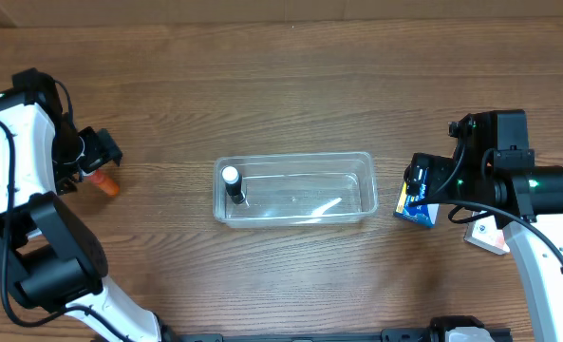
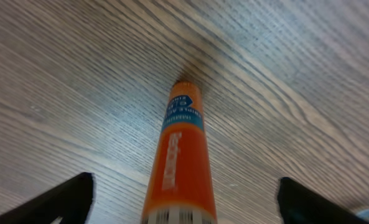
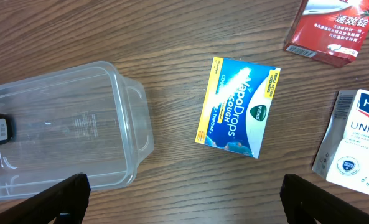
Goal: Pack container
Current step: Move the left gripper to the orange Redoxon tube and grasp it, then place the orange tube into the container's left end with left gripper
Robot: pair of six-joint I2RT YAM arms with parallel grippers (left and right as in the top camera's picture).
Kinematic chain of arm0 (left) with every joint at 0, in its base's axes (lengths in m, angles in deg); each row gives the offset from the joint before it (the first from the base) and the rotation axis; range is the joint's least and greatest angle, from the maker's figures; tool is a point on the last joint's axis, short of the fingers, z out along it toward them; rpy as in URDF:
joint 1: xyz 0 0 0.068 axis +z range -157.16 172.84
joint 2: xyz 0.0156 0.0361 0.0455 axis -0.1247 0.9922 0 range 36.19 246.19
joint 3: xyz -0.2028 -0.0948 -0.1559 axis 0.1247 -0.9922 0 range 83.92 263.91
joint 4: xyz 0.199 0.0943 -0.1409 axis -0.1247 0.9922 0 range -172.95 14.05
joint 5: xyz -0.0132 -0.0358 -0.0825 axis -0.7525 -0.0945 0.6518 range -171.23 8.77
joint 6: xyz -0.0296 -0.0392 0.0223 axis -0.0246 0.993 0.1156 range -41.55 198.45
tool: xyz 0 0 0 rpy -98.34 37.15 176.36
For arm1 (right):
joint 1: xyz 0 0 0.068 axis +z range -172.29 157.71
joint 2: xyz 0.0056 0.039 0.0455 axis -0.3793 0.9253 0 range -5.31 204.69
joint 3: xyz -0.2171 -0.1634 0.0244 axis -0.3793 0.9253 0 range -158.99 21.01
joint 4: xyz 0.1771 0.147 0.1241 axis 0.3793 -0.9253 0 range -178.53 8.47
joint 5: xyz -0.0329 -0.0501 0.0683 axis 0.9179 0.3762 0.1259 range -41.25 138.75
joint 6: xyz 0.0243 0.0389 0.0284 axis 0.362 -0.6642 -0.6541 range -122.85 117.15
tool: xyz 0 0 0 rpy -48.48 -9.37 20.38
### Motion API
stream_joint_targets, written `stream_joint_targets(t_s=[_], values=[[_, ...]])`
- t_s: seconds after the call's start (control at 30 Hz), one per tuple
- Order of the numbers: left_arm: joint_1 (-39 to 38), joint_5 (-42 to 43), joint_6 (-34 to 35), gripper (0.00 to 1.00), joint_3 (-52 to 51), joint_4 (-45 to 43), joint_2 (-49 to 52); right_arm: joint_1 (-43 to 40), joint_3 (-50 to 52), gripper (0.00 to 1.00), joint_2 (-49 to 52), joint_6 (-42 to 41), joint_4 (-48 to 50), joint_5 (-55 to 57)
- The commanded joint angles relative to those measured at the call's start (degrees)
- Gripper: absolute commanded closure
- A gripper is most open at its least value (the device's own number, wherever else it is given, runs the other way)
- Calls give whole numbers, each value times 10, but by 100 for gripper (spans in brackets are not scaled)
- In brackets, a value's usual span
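Note:
The clear plastic container (image 1: 295, 188) sits mid-table with a small dark bottle with a white cap (image 1: 233, 184) inside its left end. Its corner also shows in the right wrist view (image 3: 66, 130). An orange tube (image 1: 105, 182) stands upright on the table at the far left. My left gripper (image 2: 185, 202) is open, its fingers on either side of the orange tube (image 2: 181, 162) and apart from it. My right gripper (image 3: 184, 202) is open and empty above a blue and yellow cough-drop box (image 3: 237, 106), which also shows in the overhead view (image 1: 417, 211).
A red and white box (image 3: 327, 28) and a white box with blue print (image 3: 355, 146) lie right of the cough-drop box. The white box edge shows in the overhead view (image 1: 488, 237) under the right arm. Bare wooden table surrounds the container.

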Motion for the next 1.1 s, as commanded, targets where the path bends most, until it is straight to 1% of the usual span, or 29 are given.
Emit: stream_joint_targets(t_s=[0.0,0.03,0.07,0.1,0.13,0.17,0.2,0.3,0.37,0.4,0.43,0.5,0.6,0.7,0.73,0.77,0.8,0.87,0.9,0.97,1.07], values=[[-4,4,-10,18,-1,-2,7,-3,-16,0,-3,2,3,3],[-4,4,-10,27,-1,-2,7,-3,-16,0,-3,2,3,3],[-4,4,-10,39,-1,-2,7,-3,-16,0,-3,2,2,3],[-4,4,-10,46,-1,-3,7,-3,-16,0,-3,2,2,3],[-4,4,-10,56,-1,-3,7,-3,-16,0,-3,2,3,3],[-4,4,-10,61,-1,-3,7,-3,-16,0,-3,2,3,3],[-4,0,-10,63,-1,-3,7,-3,-16,0,-3,2,3,3],[-4,-11,-10,74,-1,-1,7,-3,-16,0,-3,2,3,3],[-4,-11,-10,85,2,2,7,-3,-16,0,-3,2,3,3],[-4,-10,-9,93,5,7,5,-3,-16,0,-3,2,2,3],[-5,-10,-6,96,9,13,-2,-3,-16,0,-3,2,2,3],[-13,-9,-3,96,11,19,-37,-3,-16,0,-4,2,2,3],[-70,-9,-3,96,11,36,-150,-18,-18,0,-11,-7,-3,16],[-178,16,5,96,11,52,-268,-74,-25,0,-27,-31,-10,22],[-205,20,15,96,11,58,-285,-84,-25,0,-28,-32,-12,21],[-259,21,43,96,11,69,-311,-91,-25,0,-28,-33,-14,16],[-321,21,73,96,11,81,-326,-92,-25,0,-28,-33,-15,15],[-409,19,109,96,7,90,-326,-92,-25,0,-28,-33,-15,15],[-438,13,125,96,2,89,-323,-92,-24,0,-28,-33,-15,15],[-487,-16,171,96,-21,86,-316,-92,-24,0,-27,-33,-17,11],[-505,-20,207,96,-89,64,-303,-92,-24,0,-27,-33,-17,7]])
